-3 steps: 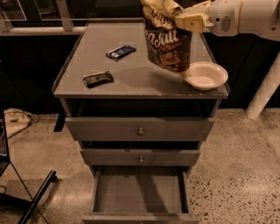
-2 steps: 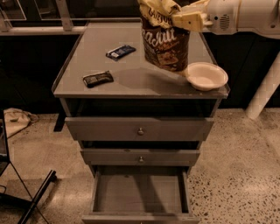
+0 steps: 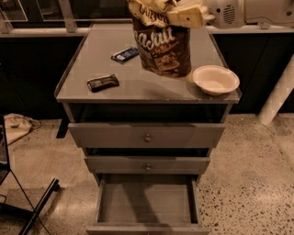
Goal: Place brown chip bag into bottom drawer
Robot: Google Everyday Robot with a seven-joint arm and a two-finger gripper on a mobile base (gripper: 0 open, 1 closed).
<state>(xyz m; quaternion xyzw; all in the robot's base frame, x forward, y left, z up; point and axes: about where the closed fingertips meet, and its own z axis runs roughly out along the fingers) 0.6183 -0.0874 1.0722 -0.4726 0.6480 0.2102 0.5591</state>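
The brown chip bag (image 3: 161,46), dark brown with a cream-yellow top and white lettering, hangs upright just above the grey cabinet top (image 3: 138,87), left of the bowl. My gripper (image 3: 181,13) comes in from the upper right and is shut on the bag's crumpled top. The bottom drawer (image 3: 146,204) is pulled open below, a deep grey box with nothing in it. The two knobbed drawers (image 3: 147,135) above it are shut.
A white bowl (image 3: 216,79) sits at the right front of the cabinet top. Two small dark snack bars lie there: one (image 3: 103,82) at the left front, one (image 3: 125,54) farther back. A white post (image 3: 275,96) stands at right. A dark stand leg (image 3: 39,206) lies on the floor at left.
The bag and my gripper have risen and shifted slightly left over the cabinet top. The bag's bottom now hangs higher above the surface.
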